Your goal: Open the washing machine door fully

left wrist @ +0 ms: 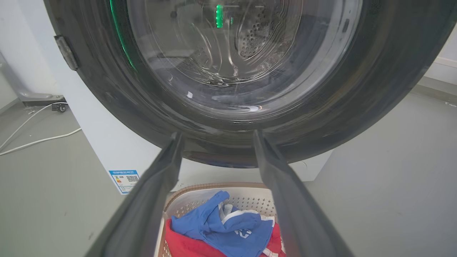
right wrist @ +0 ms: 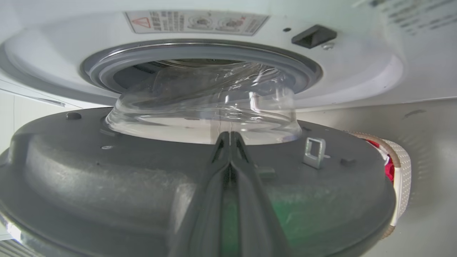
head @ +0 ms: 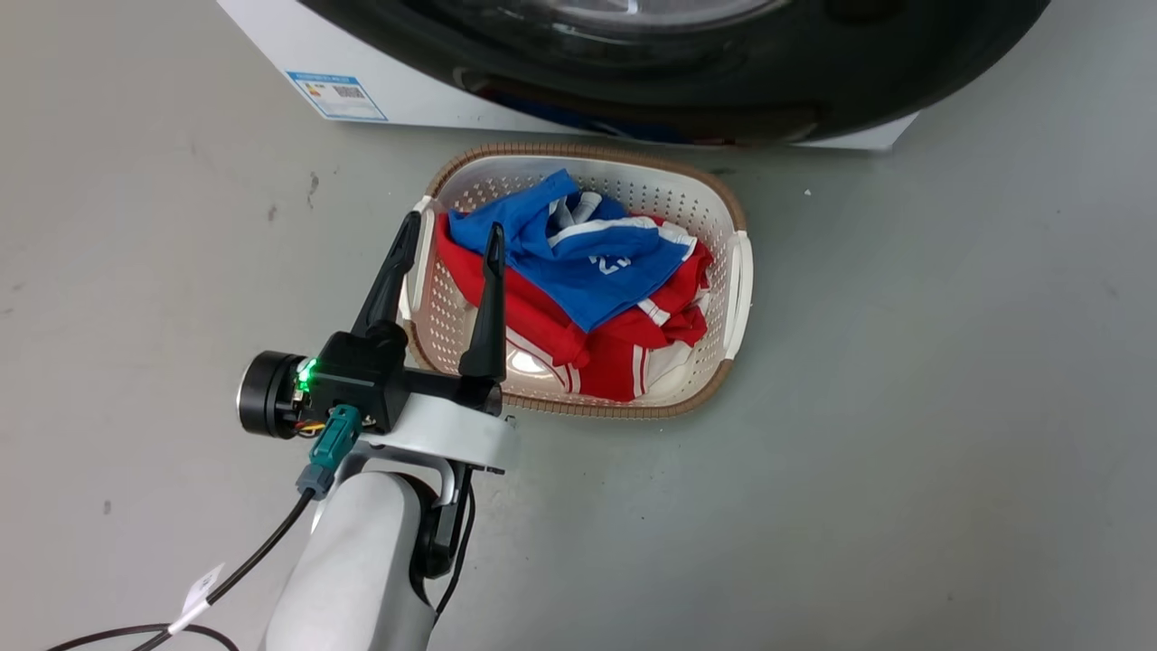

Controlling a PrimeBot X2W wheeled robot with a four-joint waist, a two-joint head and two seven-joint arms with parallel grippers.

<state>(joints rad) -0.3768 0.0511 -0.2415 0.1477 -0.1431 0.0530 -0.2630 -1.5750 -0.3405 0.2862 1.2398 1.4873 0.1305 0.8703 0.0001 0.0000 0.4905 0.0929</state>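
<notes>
there, washing machine door (right wrist: 89, 178) just ahead of clenched right gripper (right wrist: 228, 137); left gripper (head: 452, 231) splayed, apart from it

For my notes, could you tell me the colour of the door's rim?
The washing machine door has a glossy black rim; left wrist view.

Black door (left wrist: 375, 107), white machine (left wrist: 103, 142), blue shirt (head: 578, 262), red shirt (head: 615, 353), white brown-rimmed basket (head: 651, 190)
</notes>
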